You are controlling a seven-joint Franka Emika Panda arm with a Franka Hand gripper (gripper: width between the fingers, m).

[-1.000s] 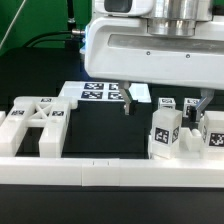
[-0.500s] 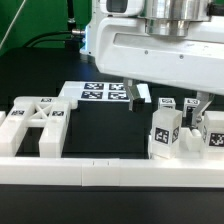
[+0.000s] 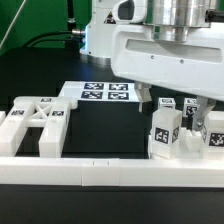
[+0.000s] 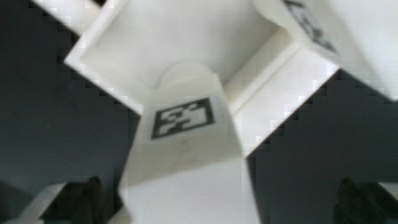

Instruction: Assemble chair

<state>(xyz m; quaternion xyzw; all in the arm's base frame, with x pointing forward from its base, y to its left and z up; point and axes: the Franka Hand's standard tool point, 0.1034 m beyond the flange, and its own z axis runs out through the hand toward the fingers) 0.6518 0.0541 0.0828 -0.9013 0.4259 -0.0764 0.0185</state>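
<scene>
The X-braced frame (image 3: 35,120) stands at the exterior view's left, behind the front rail. Two cube-ended pegs with tags (image 3: 165,135) (image 3: 214,130) stand at the right. My gripper (image 3: 168,106) hangs open just above and behind these pegs, its fingertips (image 3: 143,101) dark and spread. In the wrist view a long white chair part with a square tag (image 4: 178,118) runs between my open gripper (image 4: 222,205). Its fingers (image 4: 75,200) show dark at either side, not closed on the part. The notched block does not show clearly.
The marker board (image 3: 100,92) lies flat behind the parts. A long plain white border rail (image 3: 110,172) runs along the front. The arm's white body (image 3: 170,55) fills the upper right and hides what lies behind it.
The gripper has turned clearly and is still above the pegs. The chair parts have not moved.
</scene>
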